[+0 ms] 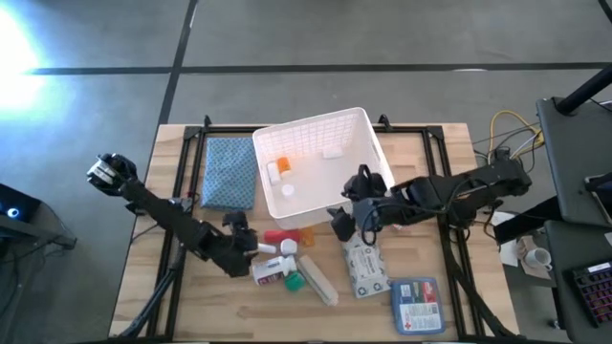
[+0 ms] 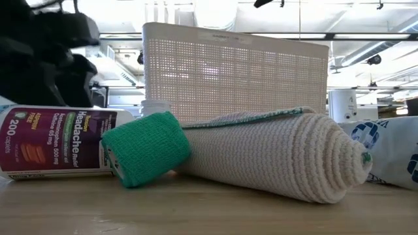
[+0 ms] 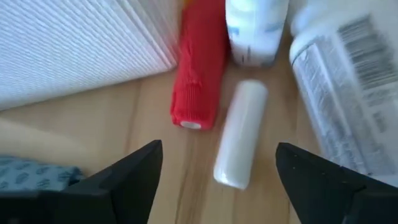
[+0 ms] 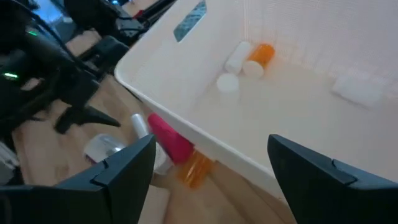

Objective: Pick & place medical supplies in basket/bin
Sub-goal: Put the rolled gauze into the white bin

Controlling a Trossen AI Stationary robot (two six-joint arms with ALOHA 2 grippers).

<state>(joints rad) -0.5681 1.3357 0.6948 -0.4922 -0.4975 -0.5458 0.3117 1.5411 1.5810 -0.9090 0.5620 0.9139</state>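
The white lattice basket (image 1: 359, 129) stands at the table's middle and holds an orange vial (image 1: 280, 167) and small white items. Near it on the wood lie a red roll (image 1: 282, 236), a small white cylinder (image 3: 239, 134), white bottles (image 1: 273, 270), a green roll (image 2: 147, 149), a cream bandage roll (image 2: 274, 153), a grey packet (image 1: 361, 268) and a red-white-blue box (image 1: 414, 304). My left gripper (image 3: 217, 174) is open and low, its fingers still above the white cylinder without touching it. My right gripper (image 4: 208, 168) is open and empty above the basket's near rim (image 4: 186, 124).
A blue-grey folded cloth (image 1: 229, 172) lies left of the basket. An orange piece (image 4: 196, 169) lies by the red roll under the basket's near wall. Bare wood shows along the table's near left and far right. Cables and equipment stand off the right edge.
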